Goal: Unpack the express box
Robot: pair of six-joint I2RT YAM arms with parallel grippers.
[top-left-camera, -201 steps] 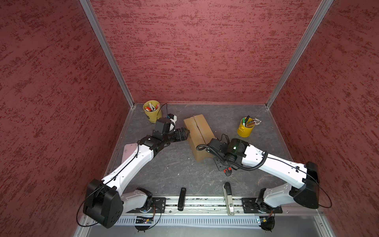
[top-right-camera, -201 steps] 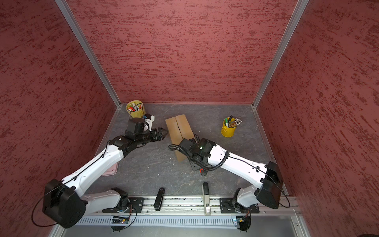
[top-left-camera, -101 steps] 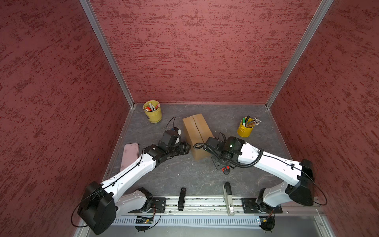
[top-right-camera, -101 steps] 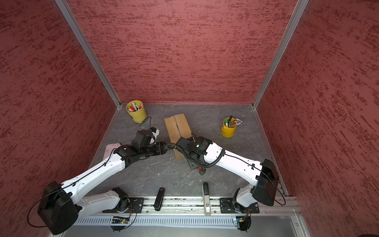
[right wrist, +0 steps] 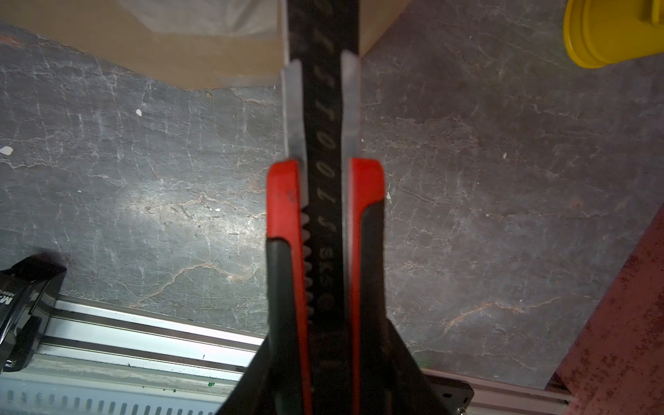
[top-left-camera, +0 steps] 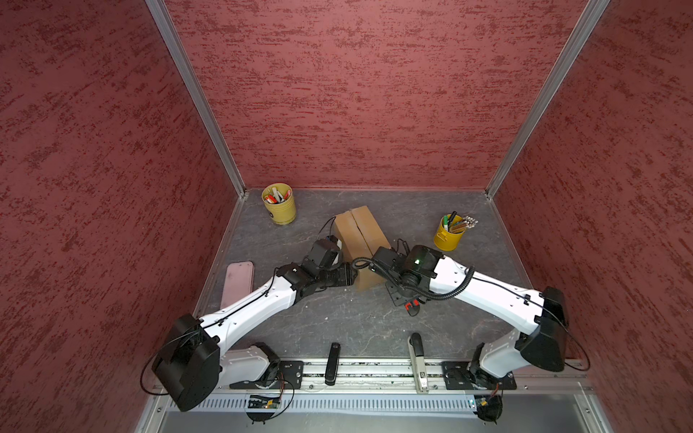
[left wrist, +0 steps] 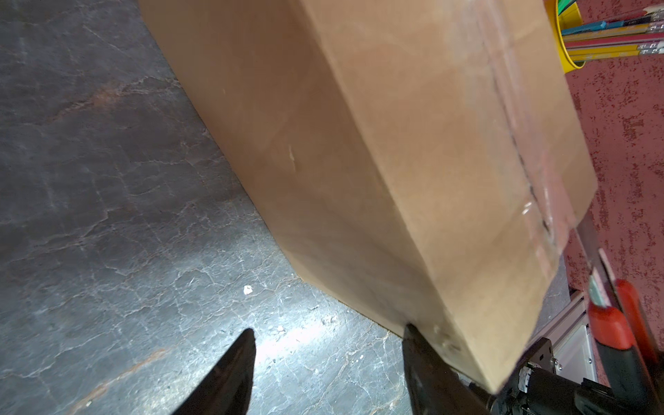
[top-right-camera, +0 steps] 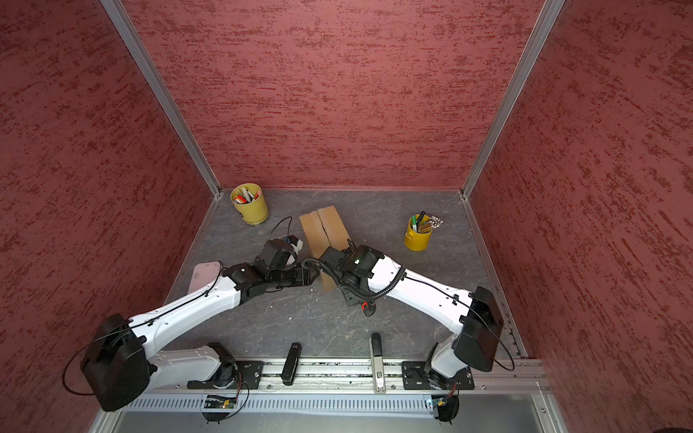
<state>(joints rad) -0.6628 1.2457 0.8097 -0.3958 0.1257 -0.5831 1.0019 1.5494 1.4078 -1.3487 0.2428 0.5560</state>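
In a top view the express box lies mid-floor, long axis running away from the arm bases, both arms at its near end; left wrist view: left gripper half-open, empty, one finger against the box's near corner; right wrist view: right gripper clamped on a utility knife aimed at the box.
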